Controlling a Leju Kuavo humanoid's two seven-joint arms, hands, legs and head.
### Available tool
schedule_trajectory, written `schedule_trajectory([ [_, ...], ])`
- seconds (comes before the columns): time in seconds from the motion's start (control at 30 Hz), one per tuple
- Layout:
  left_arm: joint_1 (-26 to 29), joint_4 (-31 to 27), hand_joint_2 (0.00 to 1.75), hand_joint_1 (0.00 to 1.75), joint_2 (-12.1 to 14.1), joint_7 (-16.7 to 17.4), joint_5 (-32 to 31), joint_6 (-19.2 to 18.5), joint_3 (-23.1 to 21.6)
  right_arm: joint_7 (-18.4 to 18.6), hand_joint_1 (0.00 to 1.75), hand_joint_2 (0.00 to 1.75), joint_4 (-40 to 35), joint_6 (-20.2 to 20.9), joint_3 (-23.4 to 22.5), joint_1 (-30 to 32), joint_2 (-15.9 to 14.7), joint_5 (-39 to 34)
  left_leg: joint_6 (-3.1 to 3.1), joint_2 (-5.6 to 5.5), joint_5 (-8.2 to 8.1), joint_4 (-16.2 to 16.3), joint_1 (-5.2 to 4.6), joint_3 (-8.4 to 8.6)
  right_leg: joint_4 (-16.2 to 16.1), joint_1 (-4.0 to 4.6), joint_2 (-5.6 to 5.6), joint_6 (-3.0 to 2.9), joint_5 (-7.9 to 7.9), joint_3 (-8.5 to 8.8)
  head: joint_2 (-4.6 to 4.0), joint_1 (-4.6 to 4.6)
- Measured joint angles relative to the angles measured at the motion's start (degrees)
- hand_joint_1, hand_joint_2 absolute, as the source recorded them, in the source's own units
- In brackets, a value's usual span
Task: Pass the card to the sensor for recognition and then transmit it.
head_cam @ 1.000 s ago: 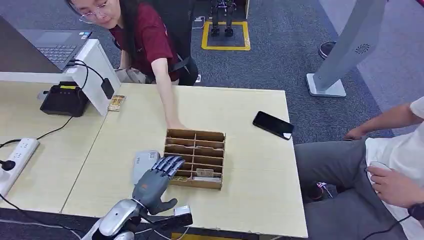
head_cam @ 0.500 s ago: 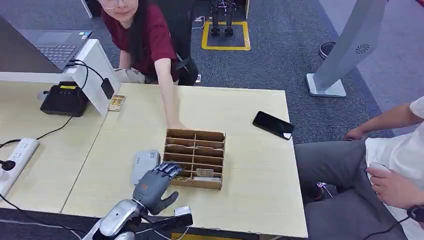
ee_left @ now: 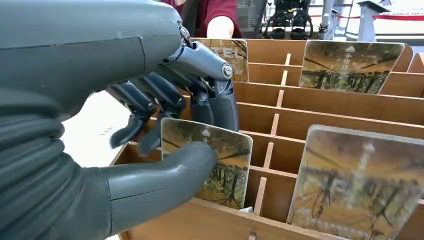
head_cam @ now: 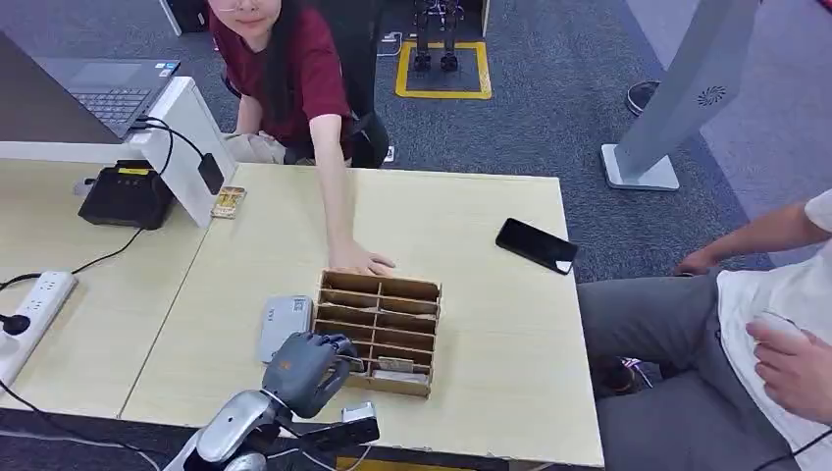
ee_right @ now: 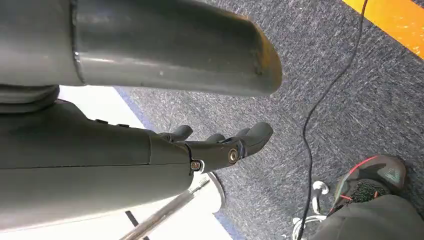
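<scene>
Table (head_cam: pixel 491 324) fills the frame centre in the head view. Wooden card box (head_cam: pixel 378 332) sits lower centre, a person's hand (head_cam: pixel 361 261) resting at its far edge. Grey sensor (head_cam: pixel 285 324) lies just left of the box. Left hand (head_cam: pixel 309 368) is at the box's lower-left corner, thumb and fingers (ee_left: pixel 150 100) pinching a card (ee_left: pixel 220 162) that stands in the front-row slot. Right hand (ee_right: pixel 220 145) hangs over the carpet, fingers loosely extended, holding nothing.
</scene>
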Motion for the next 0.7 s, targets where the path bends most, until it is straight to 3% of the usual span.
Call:
schedule_trajectory([
  [0.37,-0.7,-0.1,1.75,1.75,1.3,-3.4,10.1,-0.2,0.4,0.0,0.0,0.0,0.0,0.3,0.0,0.0,0.0,0.6,0.0,-0.01,0.01,0.0,0.0,0.0,0.0,0.01,0.0,0.0,0.0,0.0,0.0,0.02],
  [0.57,-8.6,-6.9,1.75,1.75,7.8,-6.8,24.4,-6.1,7.8,-0.2,0.0,0.0,-0.1,0.5,0.0,-0.1,0.0,0.9,-0.09,-0.06,0.15,0.0,0.05,0.0,0.1,0.03,-0.06,-0.07,0.05,-0.01,-0.02,0.02],
  [0.7,-17.8,-10.4,1.75,1.75,13.9,-7.4,35.3,-15.4,15.9,-1.0,0.0,0.0,-0.1,0.8,0.0,-0.1,-0.1,1.0,-0.21,-0.06,0.22,0.0,0.17,-0.02,0.1,0.18,-0.06,-0.23,0.16,-0.03,-0.02,0.0],
])
